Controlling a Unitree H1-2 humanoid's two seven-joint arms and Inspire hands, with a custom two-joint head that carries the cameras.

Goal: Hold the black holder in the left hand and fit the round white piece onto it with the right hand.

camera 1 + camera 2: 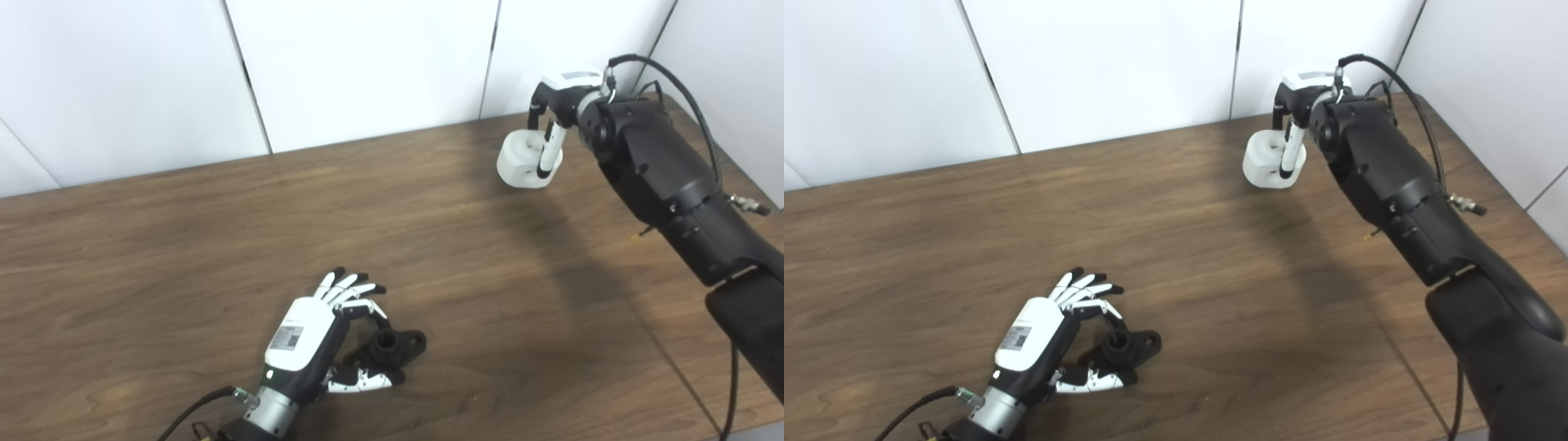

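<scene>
Right robot hand grips the round white piece, upper right; left robot hand, lower centre, has the black holder on the counter between thumb and bent index finger; fitting remains.

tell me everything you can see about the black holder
The black holder is a small matte piece, plastic by its look: an upright round socket, open at the top, on a flat base with a rounded lug bearing a hole. It lies on the wooden table near the front edge, between the left hand's thumb and bent index finger; firm grip unclear.
</scene>
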